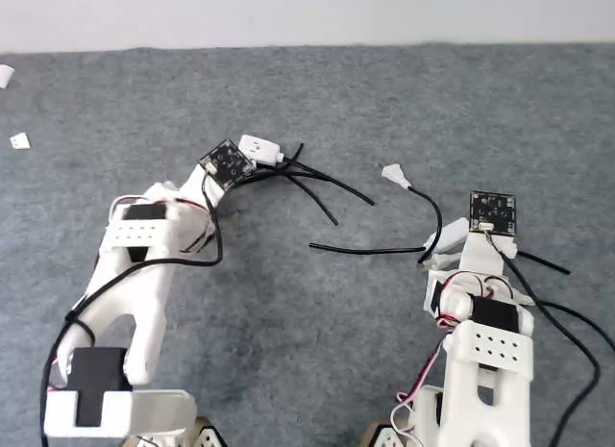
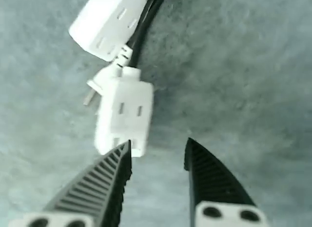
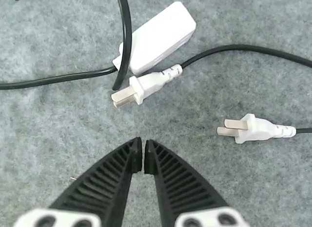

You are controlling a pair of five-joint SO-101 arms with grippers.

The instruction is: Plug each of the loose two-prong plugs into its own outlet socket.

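Grey counter (image 1: 317,101) below; left end effector (image 2: 158,161) partly open at the outlet block (image 2: 124,114) mid-frame, probably to steady it. Right end effector (image 3: 143,156) pinched shut, empty; one plug (image 3: 141,88) by another block (image 3: 156,39), second plug (image 3: 251,129) apart, both loose.

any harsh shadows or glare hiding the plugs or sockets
High view: even light, the black cable casts only a faint shadow. Left wrist view: the outlet block is bright, yet its slots show. Right wrist view: soft shadow beside the loose plug, no glare.

Bare table (image 3: 48,124) lay before the right claw (image 3: 143,156), while a black cord (image 3: 127,31) crossed the socket block (image 3: 163,34) beyond.
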